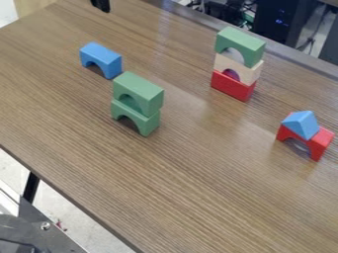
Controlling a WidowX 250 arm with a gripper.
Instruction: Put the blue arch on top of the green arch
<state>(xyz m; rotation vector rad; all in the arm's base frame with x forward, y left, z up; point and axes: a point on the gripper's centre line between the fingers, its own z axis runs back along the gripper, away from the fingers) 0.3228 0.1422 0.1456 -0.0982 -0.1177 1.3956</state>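
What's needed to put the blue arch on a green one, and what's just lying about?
Job: blue arch; upper green arch of the pair or tower's top green arch, unclear which.

Lying about: lower green arch, beige arch, bottom red block, blue triangle, red arch.

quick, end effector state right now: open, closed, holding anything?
End effector: at the top edge, left of centre; can't tell if open or closed; holding nothing.

Soft, pale glare across the tabletop (198, 126)
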